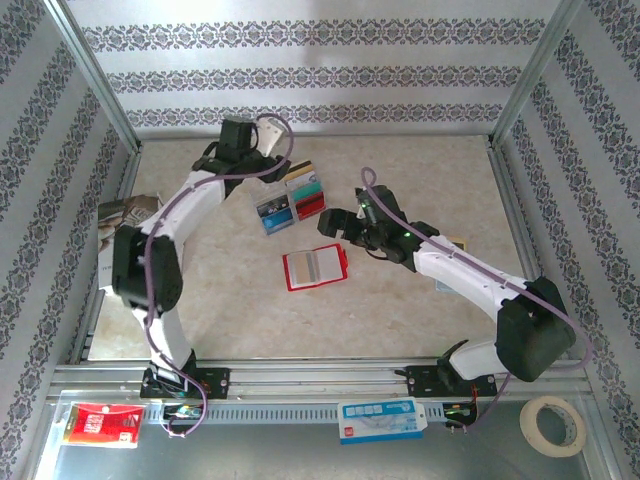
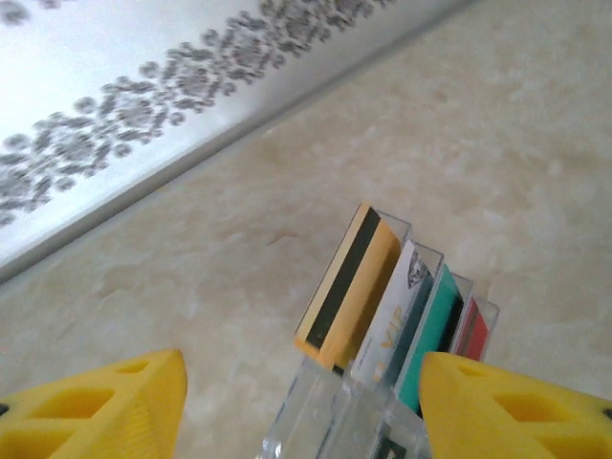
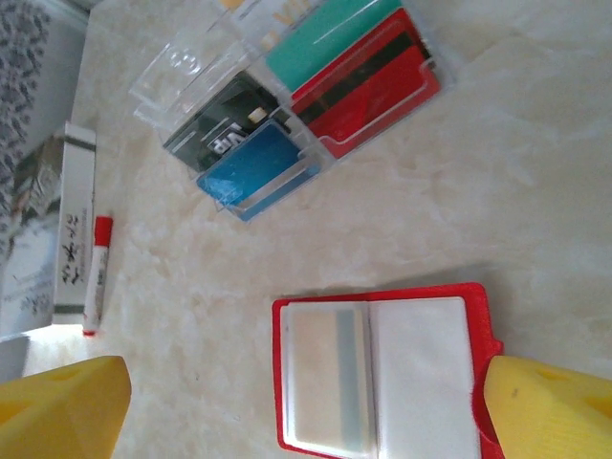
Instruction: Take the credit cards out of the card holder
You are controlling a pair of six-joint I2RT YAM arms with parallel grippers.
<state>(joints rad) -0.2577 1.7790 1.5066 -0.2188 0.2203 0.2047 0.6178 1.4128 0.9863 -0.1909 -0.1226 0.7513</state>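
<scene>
Centre frame: card holder (image 1: pixel 315 267) open flat | credit card (image 3: pixel 325 378) pocketed, likely thin, stiff, slick; pinch at pocket mouth | left claw (image 2: pixel 301 368), right claw (image 3: pixel 306 382) wide.

Card holder (image 3: pixel 382 373) lower edge partly cropped (right wrist view)

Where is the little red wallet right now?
In the top view, the red card holder lies open and flat near the middle of the table, just on the near side of the clear card tray.
</scene>
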